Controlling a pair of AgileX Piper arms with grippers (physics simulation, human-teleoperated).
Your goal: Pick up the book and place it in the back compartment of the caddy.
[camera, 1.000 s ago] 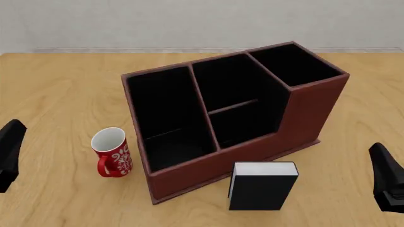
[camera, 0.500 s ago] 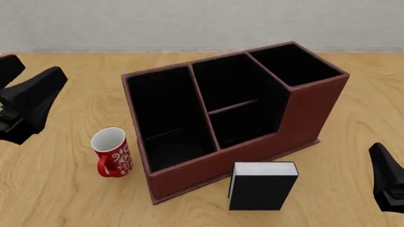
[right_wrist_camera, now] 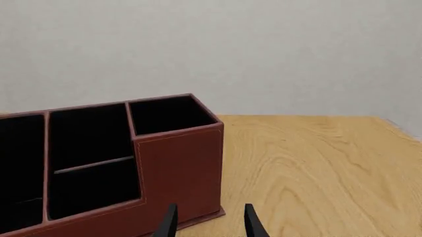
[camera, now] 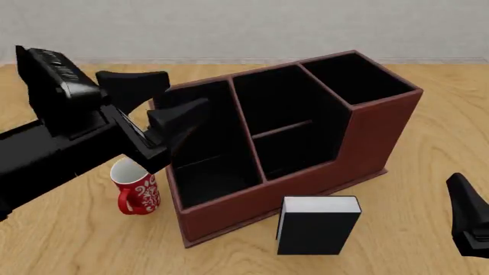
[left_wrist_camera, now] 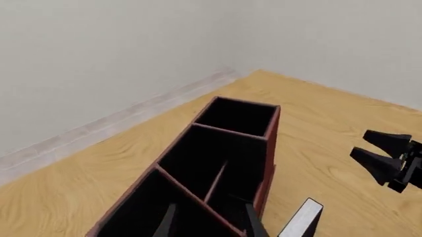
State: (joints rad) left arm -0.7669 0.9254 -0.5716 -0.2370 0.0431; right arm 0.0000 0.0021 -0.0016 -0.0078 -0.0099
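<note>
At the far left of the front view the left arm reaches in over the table [camera: 68,240], and the left gripper [camera: 164,100] hangs above the left end of the caddy [camera: 252,197], its two black fingers spread apart with nothing between them. Just below the arm stands a red mug [camera: 135,186] with a white pattern, upright, its white inside showing nothing in it; it sits just beside the caddy's left wall, partly covered by the arm.

The caddy is a dark reddish-brown organiser with black-lined cells. The long narrow cell [camera: 202,143] on the left, the middle section split by a low divider into a front cell and the back compartment [camera: 279,100], and the tall square cell [camera: 355,77] on the right all look bare inside.

The book [camera: 317,224] stands upright on the table just in front of the caddy's low front wall, black cover facing the camera, white page block on top; whether it touches the wall I cannot tell.

At the right edge the right gripper [camera: 470,220] is only partly in frame; the right wrist view shows its fingertips [right_wrist_camera: 170,224] parted and holding nothing, pointed at the caddy's tall end.
</note>
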